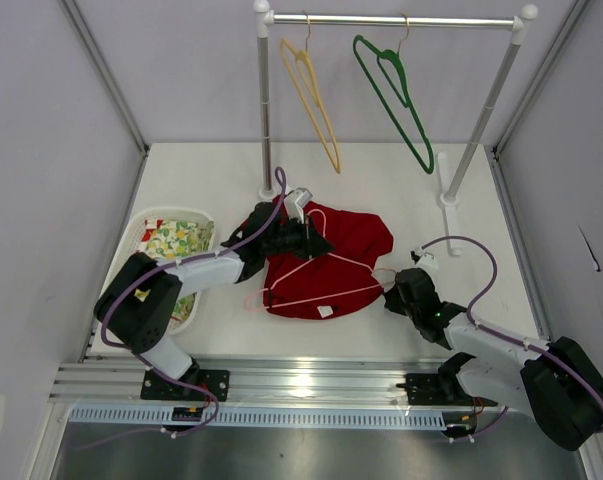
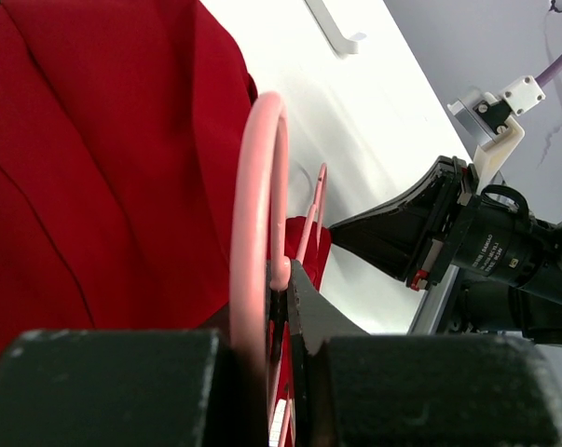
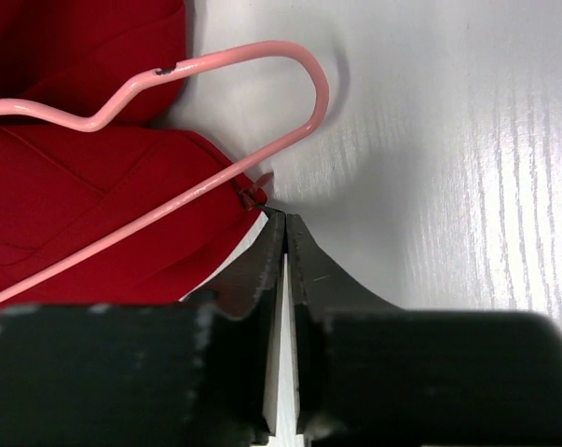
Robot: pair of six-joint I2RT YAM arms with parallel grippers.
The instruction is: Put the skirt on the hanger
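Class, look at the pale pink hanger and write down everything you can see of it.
The hanger is thin, pale pink coated wire, triangular, with a notched shoulder and a small hook. It lies on the red skirt, both ends reaching past the cloth onto the white table. The left gripper is shut on its hook. The right gripper, closed, sits just beside its right bend; contact is unclear.

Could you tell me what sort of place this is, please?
Probably a walled robot test cell set up for laundry handling: a white table, a small clothes rail with a yellow hanger and a green hanger, and a basket of patterned cloth.
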